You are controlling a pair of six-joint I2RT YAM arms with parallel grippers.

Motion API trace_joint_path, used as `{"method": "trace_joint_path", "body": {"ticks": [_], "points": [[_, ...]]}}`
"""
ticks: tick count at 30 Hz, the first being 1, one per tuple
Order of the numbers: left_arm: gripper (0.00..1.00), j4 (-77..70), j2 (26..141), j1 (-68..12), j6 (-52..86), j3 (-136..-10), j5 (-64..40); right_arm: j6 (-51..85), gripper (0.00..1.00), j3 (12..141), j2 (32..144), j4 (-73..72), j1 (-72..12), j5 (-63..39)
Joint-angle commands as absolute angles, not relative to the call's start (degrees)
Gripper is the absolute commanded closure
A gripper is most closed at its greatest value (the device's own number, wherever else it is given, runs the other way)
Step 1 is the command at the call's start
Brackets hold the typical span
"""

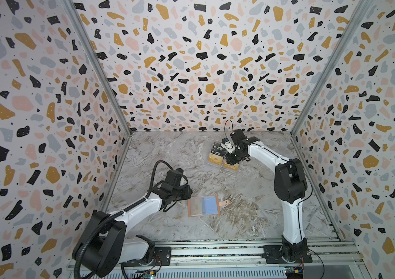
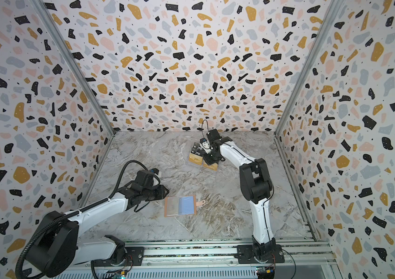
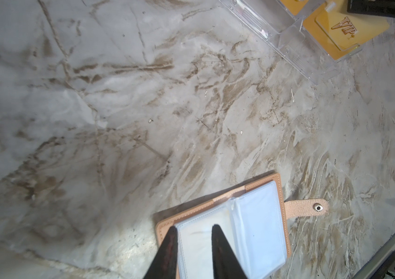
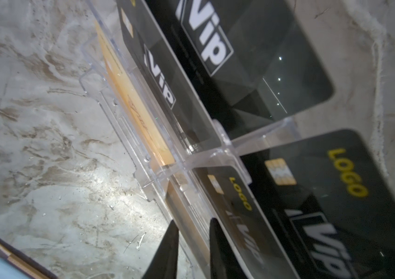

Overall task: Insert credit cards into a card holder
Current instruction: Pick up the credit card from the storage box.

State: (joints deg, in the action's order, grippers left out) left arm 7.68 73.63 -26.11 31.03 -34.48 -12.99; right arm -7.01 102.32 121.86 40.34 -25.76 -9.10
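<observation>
The card holder (image 1: 203, 205) is lying open and flat on the marble table (image 1: 252, 224), toward the front, with its clear-bluish sleeves facing up and its snap strap (image 3: 307, 207) sticking out to one side; I am seeing no card in the sleeves. The left gripper (image 3: 194, 228) is hanging over the holder's outer page, its jaws standing narrowly apart with nothing caught between them; whether the tips are touching the sleeve I cannot tell. The credit cards (image 1: 215, 158) are sitting well apart from the holder, toward the back wall, in the lowest tier of a clear stand (image 4: 227, 142). The right gripper (image 4: 193, 221) is reaching into that tier with its jaws straddling the top edge of one of them; a slim gap is showing, and I cannot tell whether they are pinching it.

What is worrying me: the stand's clear front wall is running between those jaws too, so a squeeze could be catching plastic and dragging or tipping the stand; the black cards (image 4: 252, 72) just behind are standing close enough to be grabbed by mistake; a thin glossy card could be slipping in transit; the floppy sleeves could be buckling if nothing is pinning the holder.

Reading what I can: "Vip" in white on the black cards; "LOGO" in yellow on two of them; "VIP" embossed on a gold card (image 3: 341, 31); the gold script in the right wrist view is too faint to read.
</observation>
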Motion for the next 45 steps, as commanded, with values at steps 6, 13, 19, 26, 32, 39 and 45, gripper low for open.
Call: {"method": "trace_joint_path", "body": {"ticks": [6,13,19,26,32,39,45], "points": [[0.72,7.8,72.5,-26.4,31.0,-34.6,-12.9,-11.2,0.75,101.7,119.7,42.3,-27.3,-7.1],[0.72,8.7,71.7,-26.4,31.0,-35.0,-12.7,-14.1,0.75,100.2,118.6,41.9,-28.1,-5.6],[0.72,8.2,71.6,-26.4,31.4,-35.0,-13.1,-15.5,0.75,98.6,117.0,40.5,-28.7,-4.2],[0.72,8.9,71.3,-26.4,31.4,-35.3,-13.2,-16.7,0.78,99.0,117.0,40.2,-28.8,-4.6],[0.72,9.3,71.3,-26.4,31.5,-35.5,-13.2,-17.1,0.79,99.0,117.0,39.9,-28.8,-3.1],[0.71,9.6,71.5,-26.4,31.6,-36.3,-13.1,-18.0,0.83,98.8,117.6,39.9,-28.8,-1.0],[0.71,9.9,71.7,-26.4,31.5,-36.8,-13.1,-18.7,0.88,98.7,117.1,39.7,-29.3,-0.9]]}}
